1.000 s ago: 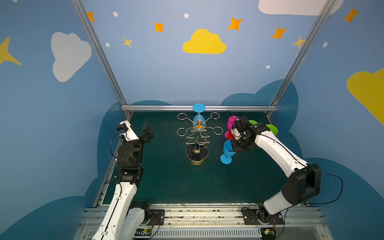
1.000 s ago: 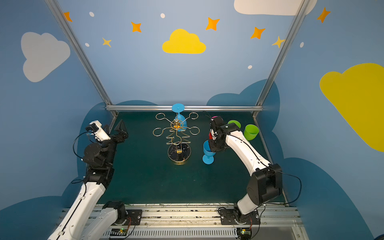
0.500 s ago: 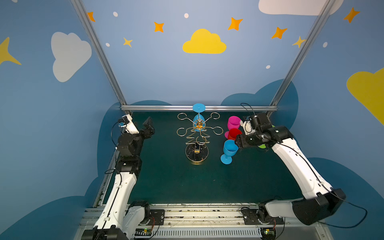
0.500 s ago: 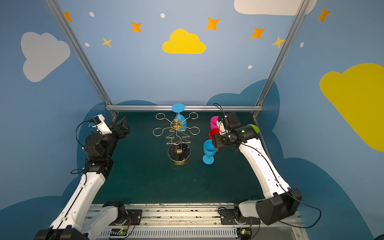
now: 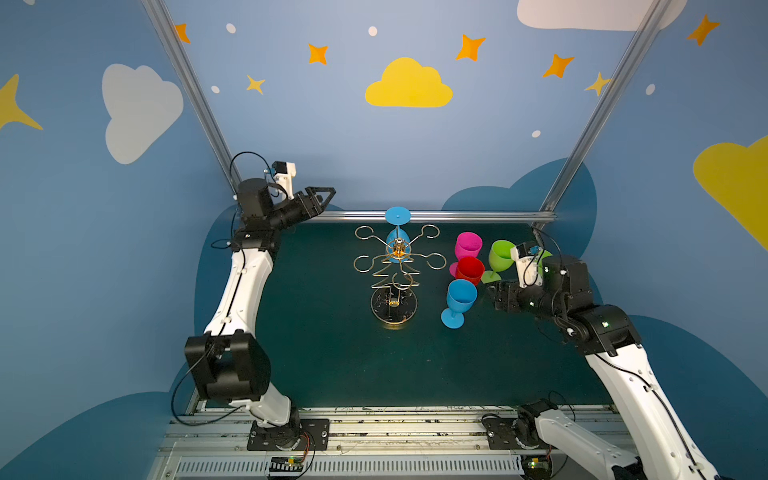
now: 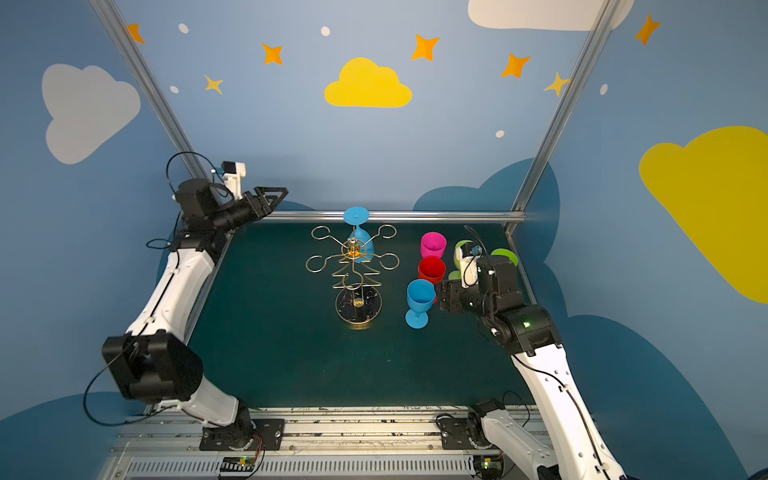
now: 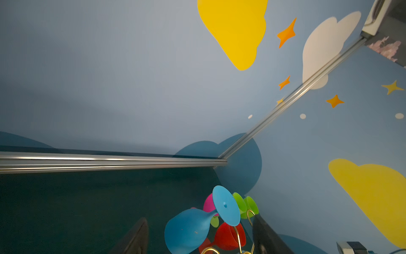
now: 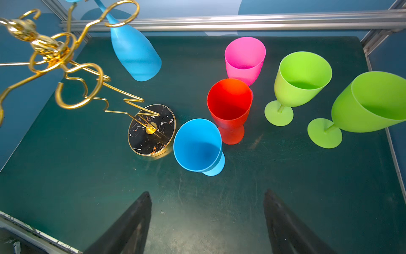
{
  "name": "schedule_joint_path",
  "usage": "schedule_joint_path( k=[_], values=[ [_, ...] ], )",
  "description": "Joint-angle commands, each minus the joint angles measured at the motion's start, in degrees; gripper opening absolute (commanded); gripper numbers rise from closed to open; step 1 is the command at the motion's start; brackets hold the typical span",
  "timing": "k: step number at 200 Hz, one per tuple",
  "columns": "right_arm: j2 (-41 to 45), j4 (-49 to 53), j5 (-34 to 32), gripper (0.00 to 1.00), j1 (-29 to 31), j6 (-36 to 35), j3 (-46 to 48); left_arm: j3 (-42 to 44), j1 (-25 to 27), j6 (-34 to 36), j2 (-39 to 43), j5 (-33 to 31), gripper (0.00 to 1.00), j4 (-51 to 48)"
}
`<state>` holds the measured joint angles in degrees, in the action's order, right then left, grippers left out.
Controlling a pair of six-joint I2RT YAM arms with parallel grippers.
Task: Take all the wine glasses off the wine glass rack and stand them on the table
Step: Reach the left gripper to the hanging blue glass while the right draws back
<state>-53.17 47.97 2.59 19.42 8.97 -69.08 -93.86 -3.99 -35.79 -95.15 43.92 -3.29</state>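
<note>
The wine glass (image 5: 397, 244) is blue and hangs upside down on the far arm of the wine glass rack (image 5: 384, 309), its foot resting on top of the loop. It is the one glass on the rack. I count six looped arms in both top views, and five are bare.

Five glasses stand upright on the green mat (image 5: 332, 353) to the right of the rack: one blue (image 5: 460, 297), one red (image 5: 469, 270), one pink (image 5: 468, 245) and two green.

My right wrist view shows both greens whole – the nearer green (image 8: 303, 79) and the outer green (image 8: 371, 103) – whereas in the top views my right wrist hides most of the outer one. That view cuts off the hanging glass's foot, which the top views show plainly. My left wrist view catches the hanging glass side-on but only scraps of gold wire.

My left gripper (image 5: 328, 194) is raised at the far left corner, well apart from the rack, fingers spread and empty. My right gripper (image 8: 206, 193) hovers near the standing blue glass – fingers wide, gripping nothing.
</note>
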Motion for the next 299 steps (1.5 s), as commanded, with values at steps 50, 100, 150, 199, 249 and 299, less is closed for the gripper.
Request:
schedule_joint_path(
  k=[50,100,150,199,249,299],
  values=[
    [5.54,1.81,0.31,0.79,-0.44,0.34,3.45,-22.93,9.05,10.40,-16.27,5.57,0.70,-22.01],
    [8.48,2.74,-0.38,0.79,-0.44,0.52,4.73,-39.81,14.88,20.33,-25.51,1.69,0.69,-38.33],
    [9.40,3.00,-0.22,0.79,-0.43,0.33,5.38,-42.72,17.18,24.41,-27.06,-3.67,0.67,-44.22],
    [10.60,3.23,-0.57,0.79,-0.44,0.04,5.46,-42.72,18.64,28.08,-26.29,-8.78,0.63,-47.58],
    [12.26,4.07,-1.50,0.79,-0.45,0.03,5.47,-42.72,19.06,29.63,-25.67,-10.08,0.53,-48.68],
    [12.81,4.24,-2.40,0.80,-0.49,-0.16,4.69,-42.98,19.10,29.48,-25.59,-8.96,0.31,-48.65]
  ],
)
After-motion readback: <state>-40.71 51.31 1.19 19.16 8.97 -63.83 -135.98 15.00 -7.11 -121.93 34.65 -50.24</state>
